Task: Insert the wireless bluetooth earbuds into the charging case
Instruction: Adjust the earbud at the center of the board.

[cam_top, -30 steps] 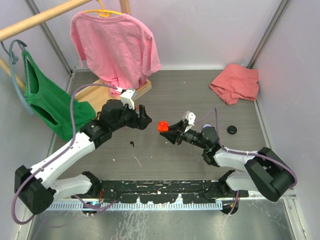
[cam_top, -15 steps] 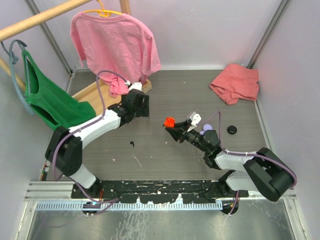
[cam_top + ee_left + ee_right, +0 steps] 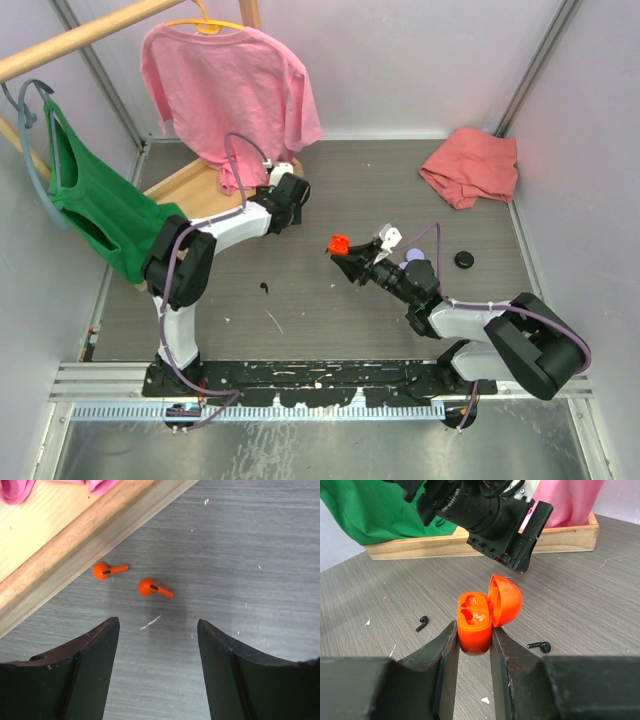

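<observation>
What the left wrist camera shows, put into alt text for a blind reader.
Two orange-red earbuds lie apart on the grey table beside a wooden board, just beyond the open, empty left gripper. Pink cloth shows at the top left.

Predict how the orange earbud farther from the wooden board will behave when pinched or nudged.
The earbud looks glossy and hard, so it would probably slip when pinched. Its round head and thin stem suggest it may pivot or roll if nudged. Tiny beside the left gripper, it is likely very light and easily flicked.
</observation>
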`<state>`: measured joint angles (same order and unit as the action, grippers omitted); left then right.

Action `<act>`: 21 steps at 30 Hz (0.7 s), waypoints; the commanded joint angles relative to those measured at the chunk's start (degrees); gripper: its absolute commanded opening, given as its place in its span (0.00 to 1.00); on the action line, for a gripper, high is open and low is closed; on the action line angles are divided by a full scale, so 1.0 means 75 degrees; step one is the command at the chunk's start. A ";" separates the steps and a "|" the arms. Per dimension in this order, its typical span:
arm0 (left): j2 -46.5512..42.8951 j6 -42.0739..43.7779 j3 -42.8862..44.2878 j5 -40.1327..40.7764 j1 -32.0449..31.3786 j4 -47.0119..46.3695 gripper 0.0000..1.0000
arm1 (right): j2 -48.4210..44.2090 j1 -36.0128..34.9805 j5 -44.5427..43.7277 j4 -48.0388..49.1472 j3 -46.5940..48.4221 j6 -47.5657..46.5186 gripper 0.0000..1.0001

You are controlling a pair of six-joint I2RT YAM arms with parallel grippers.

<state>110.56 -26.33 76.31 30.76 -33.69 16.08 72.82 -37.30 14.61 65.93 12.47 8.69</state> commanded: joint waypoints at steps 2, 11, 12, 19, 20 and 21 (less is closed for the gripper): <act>0.0494 -0.0392 0.0660 0.0742 0.0125 -0.0389 0.60 | 0.0065 -0.0019 0.0020 0.0352 0.0258 -0.0112 0.01; 0.0934 -0.0668 0.0819 0.0636 0.0332 -0.0358 0.53 | 0.0154 -0.0019 0.0165 0.0209 0.0366 -0.0080 0.01; 0.0955 -0.0662 0.0809 0.0627 0.0335 -0.0366 0.53 | 0.0168 -0.0019 0.0181 0.0209 0.0378 -0.0070 0.01; 0.1078 -0.0887 0.0550 0.0207 0.0531 -0.0395 0.45 | 0.0202 -0.0018 0.0357 0.0131 0.0443 -0.0033 0.01; 0.1089 -0.0926 0.0504 0.0149 0.0566 -0.0407 0.44 | 0.0219 -0.0016 0.0376 0.0129 0.0457 -0.0016 0.01; 0.1097 -0.0966 0.0483 0.0108 0.0602 -0.0419 0.44 | 0.0234 -0.0013 0.0398 0.0133 0.0458 -0.0002 0.01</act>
<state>118.63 -31.16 80.44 32.23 -30.28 15.77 74.28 -37.30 16.51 64.29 13.76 8.75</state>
